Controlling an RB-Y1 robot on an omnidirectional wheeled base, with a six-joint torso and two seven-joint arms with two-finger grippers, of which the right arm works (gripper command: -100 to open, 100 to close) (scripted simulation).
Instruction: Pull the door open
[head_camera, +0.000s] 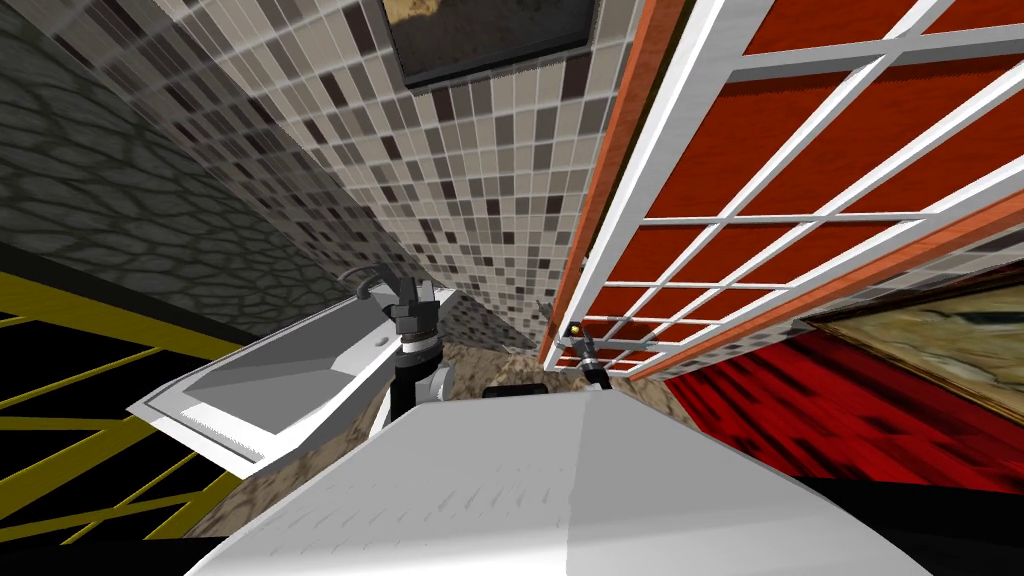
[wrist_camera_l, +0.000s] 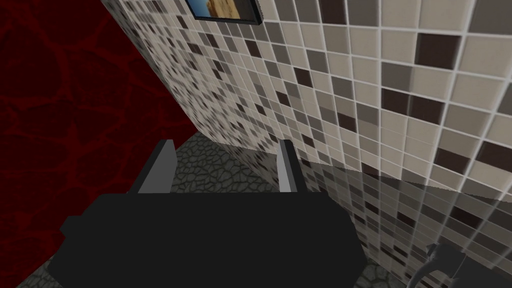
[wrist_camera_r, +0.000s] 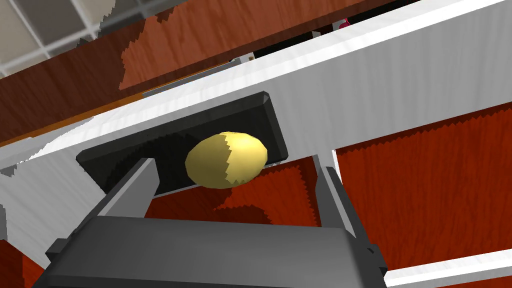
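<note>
Two right jaws stand wide either side of the yellow knob (wrist_camera_r: 227, 159), not touching it; behind the knob sits a dark plate (wrist_camera_r: 250, 115) on the red, white-framed door (wrist_camera_r: 425, 165), the plate's lower edge partly hidden. Left jaws are wide too, well away from the knob.

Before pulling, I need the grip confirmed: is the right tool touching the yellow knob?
Apart. In the right wrist view the yellow knob sits between the right tool's open fingers, gaps either side.
</note>
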